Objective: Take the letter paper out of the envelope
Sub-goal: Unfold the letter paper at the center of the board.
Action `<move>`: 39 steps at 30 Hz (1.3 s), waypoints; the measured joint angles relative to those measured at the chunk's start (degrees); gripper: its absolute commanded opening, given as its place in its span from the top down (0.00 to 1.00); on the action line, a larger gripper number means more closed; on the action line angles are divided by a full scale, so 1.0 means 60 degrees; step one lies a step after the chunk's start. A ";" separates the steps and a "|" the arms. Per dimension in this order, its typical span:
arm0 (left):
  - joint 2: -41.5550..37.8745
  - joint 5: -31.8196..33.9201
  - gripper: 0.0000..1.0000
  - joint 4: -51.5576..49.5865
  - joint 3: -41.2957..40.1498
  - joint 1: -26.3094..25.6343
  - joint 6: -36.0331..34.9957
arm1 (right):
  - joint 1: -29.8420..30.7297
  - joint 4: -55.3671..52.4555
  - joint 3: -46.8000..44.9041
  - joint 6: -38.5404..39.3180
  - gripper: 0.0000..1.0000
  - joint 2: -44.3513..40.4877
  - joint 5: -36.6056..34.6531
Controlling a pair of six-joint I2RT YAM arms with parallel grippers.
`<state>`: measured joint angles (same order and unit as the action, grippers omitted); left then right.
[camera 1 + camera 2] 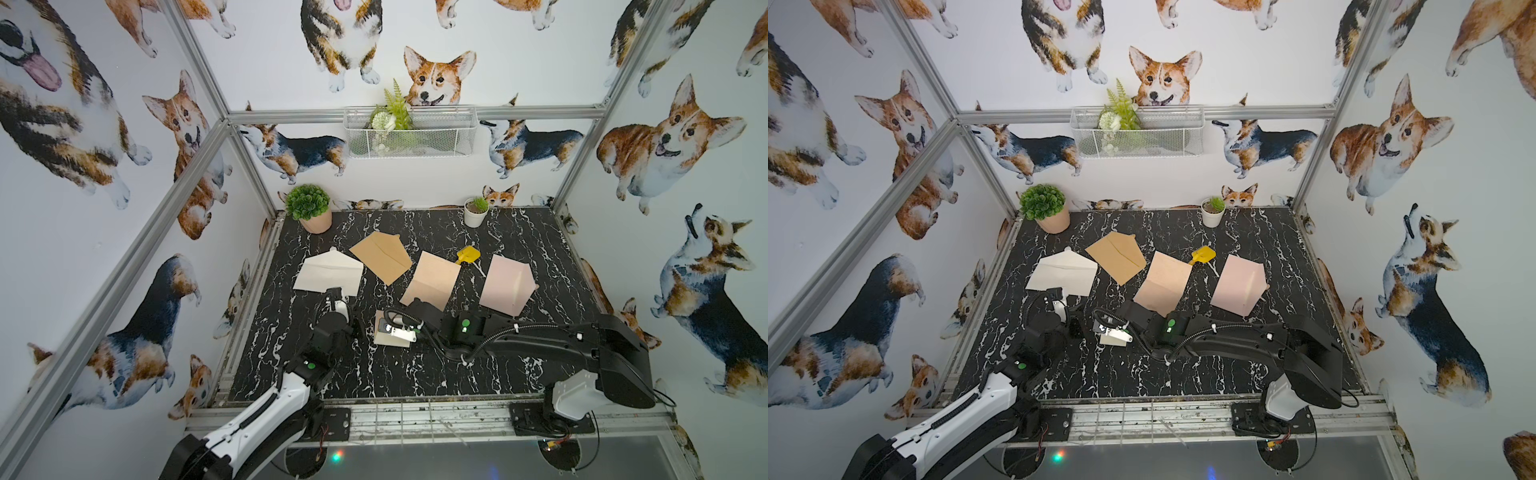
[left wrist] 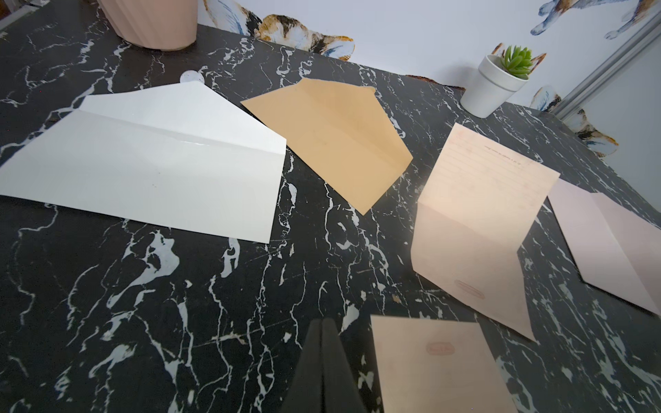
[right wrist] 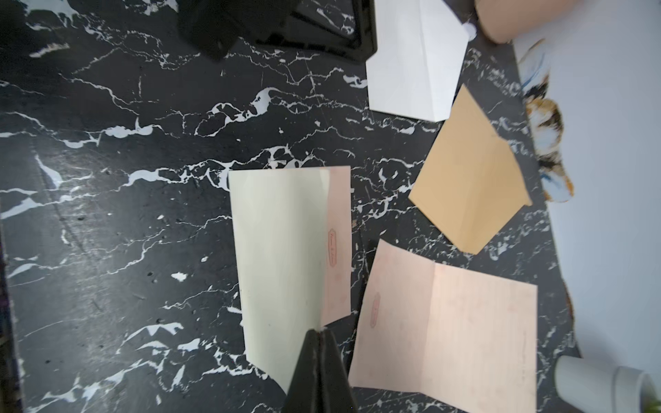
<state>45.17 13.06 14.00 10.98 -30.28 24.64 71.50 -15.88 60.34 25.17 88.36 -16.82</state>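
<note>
A folded letter paper (image 3: 282,257), cream outside with a pink stamped strip, hangs just above the table's middle (image 1: 384,338). My right gripper (image 3: 318,332) is shut on its near edge. Another letter paper (image 1: 432,280) lies unfolded, pink and lined. Three envelopes lie with flaps open: white (image 1: 328,274), tan (image 1: 382,257) and pale pink (image 1: 507,286). My left gripper (image 2: 322,323) is shut and holds nothing. It hovers over bare table just short of the white envelope (image 2: 150,164). Whether any envelope holds paper cannot be seen.
A round green plant in a pink pot (image 1: 311,210) stands at the back left and a small succulent in a white pot (image 1: 476,212) at the back right. A small yellow object (image 1: 467,254) lies behind the unfolded paper. Metal frame posts edge the black marble table (image 1: 374,374).
</note>
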 measured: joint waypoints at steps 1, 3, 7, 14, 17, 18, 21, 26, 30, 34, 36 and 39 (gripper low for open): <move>0.0018 -0.0051 1.00 0.0066 -0.0036 0.0015 0.0004 | 0.0135 0.0368 -0.0138 0.0277 1.00 0.0004 -0.0229; 0.0055 -0.0142 1.00 0.0193 -0.0087 0.0055 0.0029 | 0.0335 0.1049 -0.0375 0.0765 1.00 0.0047 -0.0605; 0.0182 -0.0452 1.00 0.0448 -0.0135 0.0131 0.0036 | 0.0623 0.2550 -0.0947 0.1730 1.00 0.0328 -0.1100; 0.0382 -0.1151 1.00 0.0933 -0.0160 0.0175 -0.0022 | 0.0980 0.4054 -0.1428 0.2645 1.00 0.0911 -0.1614; 0.0539 -0.1432 1.00 0.1191 -0.0171 0.0178 -0.0087 | 0.1115 0.4648 -0.1763 0.2900 1.00 0.1035 -0.1749; 0.0597 -0.1534 1.00 0.1246 -0.0171 0.0178 -0.0113 | 0.1147 0.4783 -0.1843 0.2958 1.00 0.1053 -0.1807; 0.0925 -0.1898 1.00 0.1534 -0.0171 0.0178 -0.0120 | 0.1257 0.5686 -0.2277 0.3279 1.00 0.1158 -0.2146; 0.1654 -0.2568 1.00 0.1982 -0.0098 0.0178 -0.0113 | 0.1315 0.6783 -0.2237 0.3931 1.00 0.1552 -0.2659; 0.2051 -0.2980 1.00 0.2328 -0.0007 0.0178 -0.0087 | 0.1315 0.8062 -0.2065 0.4652 1.00 0.2273 -0.2951; 0.2106 -0.3133 1.00 0.2422 0.0025 0.0178 -0.0076 | 0.1341 0.8779 -0.1978 0.5125 1.00 0.2747 -0.3195; 0.2069 -0.3158 1.00 0.2444 0.0025 0.0178 -0.0076 | 0.1381 0.9012 -0.1978 0.5264 1.00 0.2794 -0.3311; 0.2058 -0.3195 1.00 0.2448 0.0036 0.0186 -0.0076 | 0.1417 0.9082 -0.2157 0.5238 1.00 0.2619 -0.3359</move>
<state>57.52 -6.11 28.69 11.20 -29.17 24.18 80.01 38.61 47.40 56.60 104.07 -36.97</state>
